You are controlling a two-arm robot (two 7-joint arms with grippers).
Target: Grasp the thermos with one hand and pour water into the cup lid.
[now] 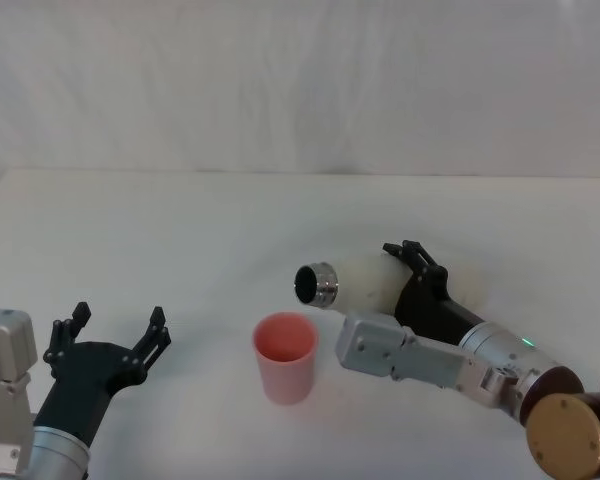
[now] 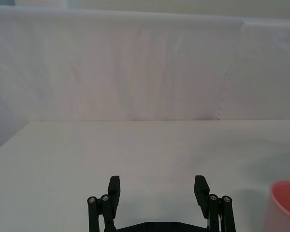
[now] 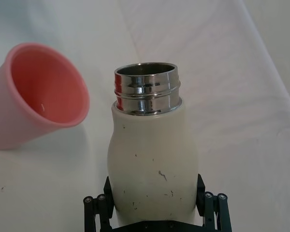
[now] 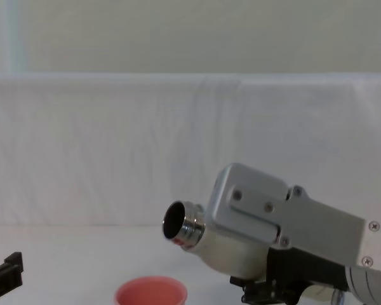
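Two fingers of the right gripper [image 1: 412, 268] clamped the tilted thermos [image 1: 355, 283], its steel neck above the cup lid [image 1: 285, 356], while the left gripper [image 1: 110, 335] stood wide.

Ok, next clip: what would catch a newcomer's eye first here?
The right end effector holds the cream thermos tipped nearly sideways above the table, its steel neck aimed left and hanging just past the pink cup lid, which stands upright below. The left end effector rests open at the table's near left, apart from both.
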